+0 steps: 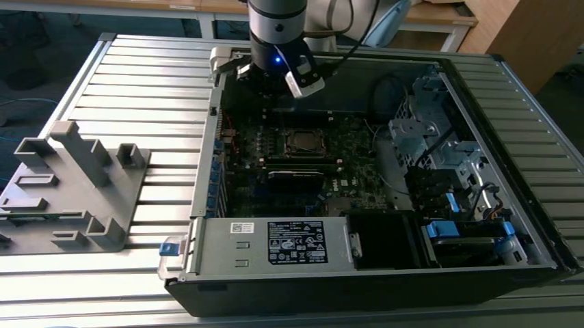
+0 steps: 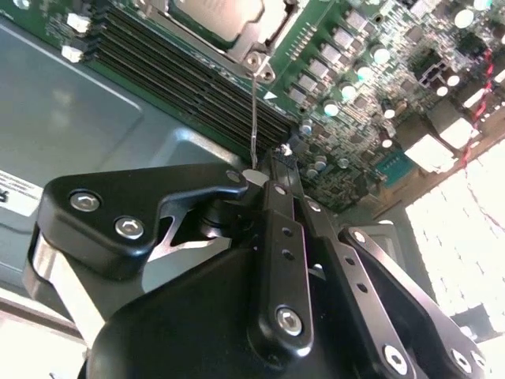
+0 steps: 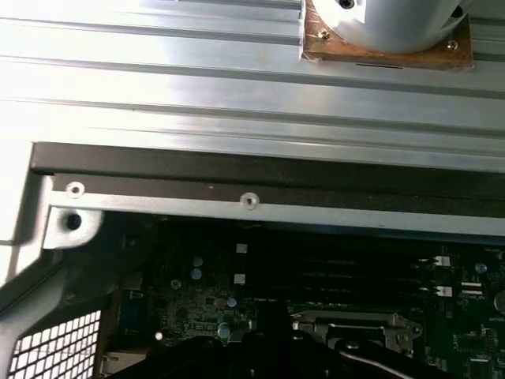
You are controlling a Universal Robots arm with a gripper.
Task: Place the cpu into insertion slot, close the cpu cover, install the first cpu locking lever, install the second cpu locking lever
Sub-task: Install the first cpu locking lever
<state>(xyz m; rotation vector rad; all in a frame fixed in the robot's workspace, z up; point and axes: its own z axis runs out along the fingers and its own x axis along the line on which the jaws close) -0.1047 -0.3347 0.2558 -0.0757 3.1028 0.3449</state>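
Gripper (image 2: 270,167) near cpu (image 2: 217,16), thin lever wire (image 2: 254,103) between, computer case (image 1: 383,290) walls around

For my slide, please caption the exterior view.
Robot hand over the open computer case, near the insertion slot of the motherboard.

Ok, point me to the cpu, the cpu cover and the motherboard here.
cpu (image 2: 213,14): second wrist view, on its grey metal top.
cpu cover (image 2: 274,30): second wrist view, on the silvery frame edge.
motherboard (image 2: 312,31): second wrist view, on bare green board.
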